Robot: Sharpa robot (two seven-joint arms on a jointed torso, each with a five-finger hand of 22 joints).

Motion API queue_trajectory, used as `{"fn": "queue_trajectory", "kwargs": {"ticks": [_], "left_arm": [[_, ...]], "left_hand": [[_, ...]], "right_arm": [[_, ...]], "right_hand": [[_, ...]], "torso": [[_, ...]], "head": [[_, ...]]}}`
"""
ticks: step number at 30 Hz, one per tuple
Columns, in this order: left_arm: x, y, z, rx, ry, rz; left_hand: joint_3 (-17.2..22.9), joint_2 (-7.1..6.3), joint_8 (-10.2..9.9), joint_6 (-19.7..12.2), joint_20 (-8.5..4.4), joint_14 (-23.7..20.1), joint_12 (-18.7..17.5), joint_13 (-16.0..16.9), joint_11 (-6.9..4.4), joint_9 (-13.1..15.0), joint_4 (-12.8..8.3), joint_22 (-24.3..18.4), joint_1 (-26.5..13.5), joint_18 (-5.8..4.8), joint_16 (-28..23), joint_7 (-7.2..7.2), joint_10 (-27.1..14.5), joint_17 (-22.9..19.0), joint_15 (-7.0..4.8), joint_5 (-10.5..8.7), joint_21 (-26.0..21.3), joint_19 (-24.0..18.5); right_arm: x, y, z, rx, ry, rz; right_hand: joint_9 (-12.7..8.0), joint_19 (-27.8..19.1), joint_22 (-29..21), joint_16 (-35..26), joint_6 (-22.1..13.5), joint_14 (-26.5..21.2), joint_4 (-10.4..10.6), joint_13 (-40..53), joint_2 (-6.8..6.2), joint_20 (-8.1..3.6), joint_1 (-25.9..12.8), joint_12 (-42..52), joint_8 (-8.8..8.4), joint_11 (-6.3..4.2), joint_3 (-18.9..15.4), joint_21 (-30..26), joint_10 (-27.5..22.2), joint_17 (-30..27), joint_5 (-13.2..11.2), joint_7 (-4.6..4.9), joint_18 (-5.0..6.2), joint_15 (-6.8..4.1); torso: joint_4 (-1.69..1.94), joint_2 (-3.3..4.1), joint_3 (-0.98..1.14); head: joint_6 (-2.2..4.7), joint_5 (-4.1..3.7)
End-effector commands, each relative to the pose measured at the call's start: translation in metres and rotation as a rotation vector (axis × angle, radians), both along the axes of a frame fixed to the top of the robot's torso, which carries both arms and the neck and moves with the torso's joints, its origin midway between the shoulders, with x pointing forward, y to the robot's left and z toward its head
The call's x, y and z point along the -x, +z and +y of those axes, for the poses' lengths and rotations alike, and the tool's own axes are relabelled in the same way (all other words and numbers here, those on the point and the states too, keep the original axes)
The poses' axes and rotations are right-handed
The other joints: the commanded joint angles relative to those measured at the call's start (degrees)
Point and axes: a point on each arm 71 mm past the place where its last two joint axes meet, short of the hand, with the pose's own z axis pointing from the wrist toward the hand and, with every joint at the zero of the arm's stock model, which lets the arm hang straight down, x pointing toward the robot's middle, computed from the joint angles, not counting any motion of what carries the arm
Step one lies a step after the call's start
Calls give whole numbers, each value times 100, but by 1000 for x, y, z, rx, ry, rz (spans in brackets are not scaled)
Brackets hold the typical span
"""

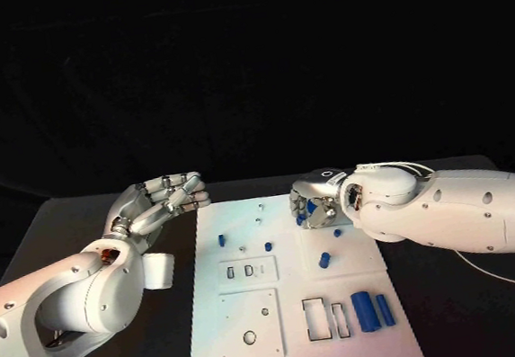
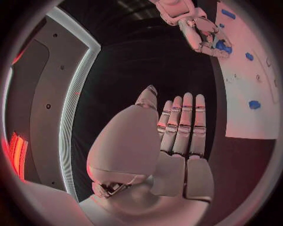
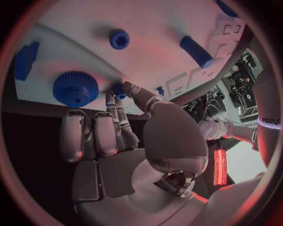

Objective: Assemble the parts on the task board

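Task board (image 1: 310, 334): flat white matte plate, centred on the black table (image 1: 68, 227), long axis running away from the robot. Small blue parts scattered over its far half; two blue cylinders (image 1: 372, 308) lying side by side near the right edge, next to narrow rectangular cutouts (image 1: 318, 319). Square inset panel with round holes (image 1: 252, 326) on the near left. Up close from the right wrist: knurled blue gear (image 3: 75, 88), hex-socket blue peg (image 3: 119, 38), smooth blue rod (image 3: 196, 51).

Right robot hand (image 1: 320, 198) over the board's far right edge, palm down, thumb and a finger pinched together on a small blue part (image 3: 119, 89) at the board surface, just beside the gear. Exact shape of that part hard to make out, mostly hidden by the fingertips.

Left robot hand (image 1: 163, 202) off the board's far left corner, above the table, fingers straight and close together, slightly bent at the tips, thumb apart, holding nothing.
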Motion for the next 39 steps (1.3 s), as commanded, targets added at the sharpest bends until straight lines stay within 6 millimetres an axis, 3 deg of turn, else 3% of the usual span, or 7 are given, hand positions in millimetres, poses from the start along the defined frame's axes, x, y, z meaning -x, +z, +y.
{"fn": "queue_trajectory", "kwargs": {"ticks": [1,5,12,28,39], "left_arm": [[0,2,-2,6,-23,-7],[0,1,-1,5,-22,-5],[-1,1,0,3,-21,-1],[-2,0,1,1,-18,1],[0,1,-2,5,-30,2]], "left_hand": [[-22,-19,9,-22,34,-51,-23,8,51,9,-1,-5,-45,57,-33,3,1,7,-5,-39,-39,24],[-22,-19,9,-22,34,-51,-23,8,51,9,-1,-5,-45,57,-33,3,1,7,-5,-39,-39,24],[-24,-16,11,-29,37,-64,-34,8,54,13,-5,-10,-48,57,-41,5,-1,10,-2,-57,-45,24],[-25,-14,11,-37,40,-77,-48,8,57,16,-12,-16,-44,57,-50,8,-6,14,2,-76,-50,24],[-25,-14,11,-37,40,-77,-48,8,57,16,-12,-16,-44,57,-50,8,-6,14,2,-76,-50,24]], "right_arm": [[0,-2,0,13,3,-5],[0,0,-1,-5,-8,-31],[1,5,-1,-40,-19,-90],[-1,23,15,-105,-28,-190],[-11,24,35,-110,-26,-209]], "right_hand": [[76,67,83,54,111,191,52,27,115,-22,18,50,84,-38,150,59,147,23,-75,-30,-90,-38],[297,154,276,127,303,191,129,111,264,-106,179,113,285,-151,452,162,473,47,-409,-123,-124,-131],[535,249,472,175,339,191,172,204,238,-165,270,125,439,-216,623,262,666,53,-507,-154,-162,-183],[638,262,513,194,301,189,198,238,151,-175,269,82,474,-216,687,282,673,44,-493,-157,-168,-187],[677,262,521,200,271,187,231,249,131,-172,260,48,476,-207,730,285,654,35,-486,-151,-169,-181]], "torso": [[19,28,-8],[25,34,-9],[32,44,-10],[79,84,-26],[106,109,-36]], "head": [[-2,-12],[-2,-23],[18,-18],[145,-52],[182,-87]]}}
